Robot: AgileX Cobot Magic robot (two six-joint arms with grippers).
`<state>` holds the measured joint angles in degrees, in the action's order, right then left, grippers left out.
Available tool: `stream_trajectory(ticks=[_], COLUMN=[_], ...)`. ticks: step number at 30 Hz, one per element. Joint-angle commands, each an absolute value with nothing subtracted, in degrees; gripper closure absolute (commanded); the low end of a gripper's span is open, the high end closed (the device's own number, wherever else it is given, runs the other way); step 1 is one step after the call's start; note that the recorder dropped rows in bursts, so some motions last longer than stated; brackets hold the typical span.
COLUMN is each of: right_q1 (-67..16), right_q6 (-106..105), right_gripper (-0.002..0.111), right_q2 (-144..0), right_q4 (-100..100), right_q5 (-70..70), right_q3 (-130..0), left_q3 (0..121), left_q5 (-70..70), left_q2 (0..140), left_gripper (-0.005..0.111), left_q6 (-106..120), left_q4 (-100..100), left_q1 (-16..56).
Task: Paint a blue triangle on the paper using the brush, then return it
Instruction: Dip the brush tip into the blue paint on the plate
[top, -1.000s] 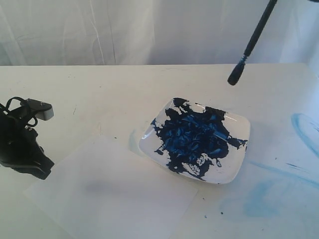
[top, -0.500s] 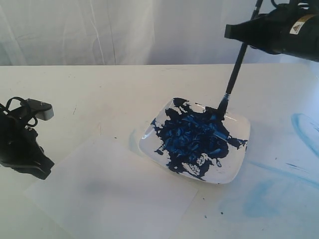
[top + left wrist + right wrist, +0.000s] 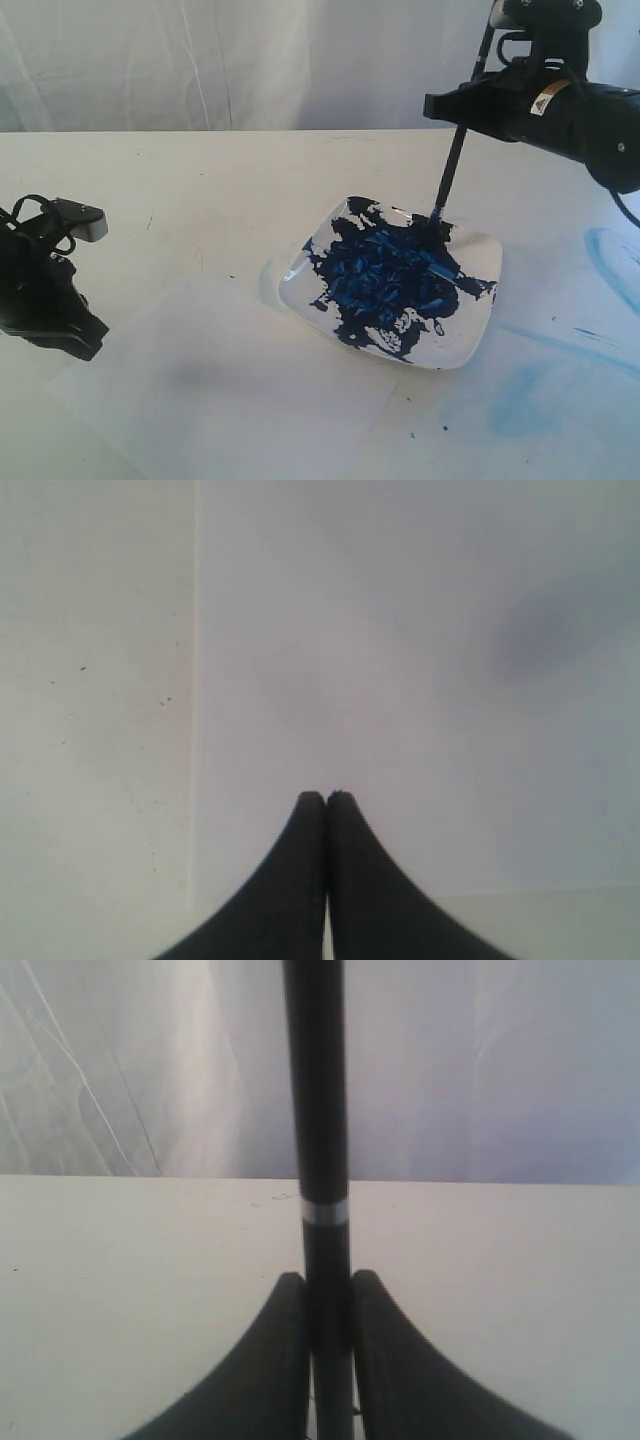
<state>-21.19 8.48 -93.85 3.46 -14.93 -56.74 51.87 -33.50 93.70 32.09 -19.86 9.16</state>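
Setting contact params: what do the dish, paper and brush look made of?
The dish: glossy white, bright highlights on the rim; glazed ceramic or hard plastic, can't tell which.
The paper: thin matte white sheet, lying flat.
The brush: smooth black handle with slight sheen, painted wood or plastic; silver band looks metal.

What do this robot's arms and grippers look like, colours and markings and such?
Both are black. The left gripper and right gripper have smooth curved fingers tapering to narrow tips. The left arm carries looped black cables and a small grey block; the right arm bears a white and yellow label.
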Motion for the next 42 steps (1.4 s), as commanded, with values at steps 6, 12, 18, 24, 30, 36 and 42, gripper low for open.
stream_trajectory(ticks=[6, 12, 18, 24, 30, 36, 42], right_q1=[-21.34, -21.23, -21.23, -21.63, -22.83, -22.83, -22.94], right_q6=[5.79, 6.07, 6.18, 8.24, 8.37, 10.39, 11.10], right_gripper=[0.108, 0.108, 0.108, 0.108, 0.108, 0.108, 0.108], right_q2=[-92.96, -94.60, -95.22, -93.24, -93.91, -96.50, -96.61], right_q4=[6.04, 6.04, 6.04, 5.95, 6.13, 6.22, 6.22], right_q5=[-16.91, -17.21, -17.01, -21.38, -27.33, -26.69, -24.95], right_q3=[-56.46, -56.46, -56.46, -56.46, -56.46, -56.46, -56.46], left_q3=[51.44, 51.44, 51.44, 51.44, 51.44, 51.44, 51.44], left_q5=[-34.19, -34.38, -34.38, -34.38, -34.38, -34.38, -34.38], left_q2=[93.62, 93.62, 93.62, 93.62, 93.62, 93.62, 93.62], left_gripper=[0.107, 0.107, 0.107, 0.107, 0.107, 0.107, 0.107], left_q6=[32.12, 32.12, 32.12, 32.12, 32.12, 32.12, 32.12], left_q4=[-20.55, -20.55, -20.55, -20.55, -20.55, -20.55, -20.55], left_q1=[9.42, 9.42, 9.42, 9.42, 9.42, 9.42, 9.42])
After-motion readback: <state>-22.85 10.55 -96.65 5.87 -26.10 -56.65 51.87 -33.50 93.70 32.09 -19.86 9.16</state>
